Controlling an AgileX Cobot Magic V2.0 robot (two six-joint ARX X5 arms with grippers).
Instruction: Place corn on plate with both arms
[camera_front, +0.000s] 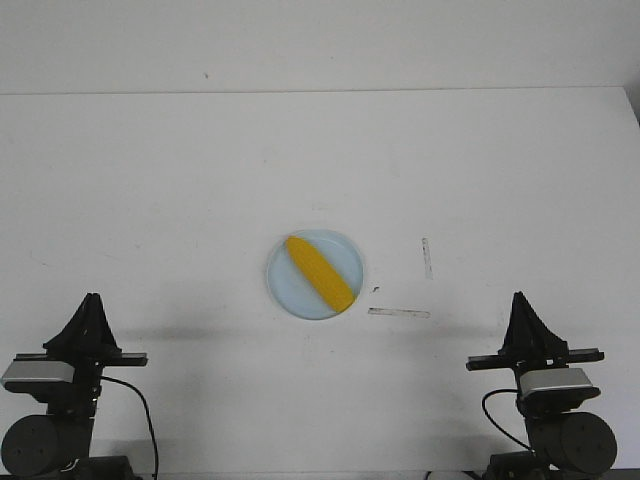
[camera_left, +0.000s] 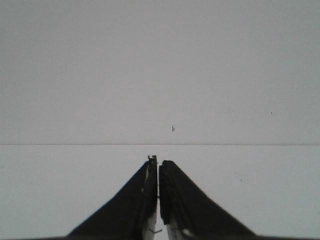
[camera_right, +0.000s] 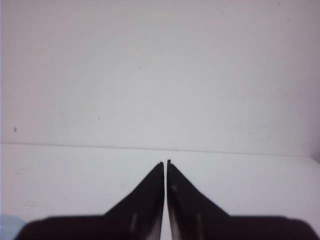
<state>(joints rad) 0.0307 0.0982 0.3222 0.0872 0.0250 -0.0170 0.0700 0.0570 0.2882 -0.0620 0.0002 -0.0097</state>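
Bench (camera_front: 150, 200): white, carrying everything. Left gripper (camera_front: 90, 300) and right gripper (camera_front: 519, 300): parked at the near corners, jaws pressed together, holding nothing, well apart from the work. Plate (camera_front: 283, 285): pale blue, mid-bench. Corn (camera_front: 319, 273): lying diagonally across the plate, one end at the rim. Placement appears complete; best practice now is leaving both arms retracted, undisturbed.

yellow corn (camera_front: 320, 273) diagonal on blue plate (camera_front: 287, 292)

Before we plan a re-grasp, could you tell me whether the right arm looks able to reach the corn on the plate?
Probably yes: bare table lies between the shut right gripper and the corn on the plate.
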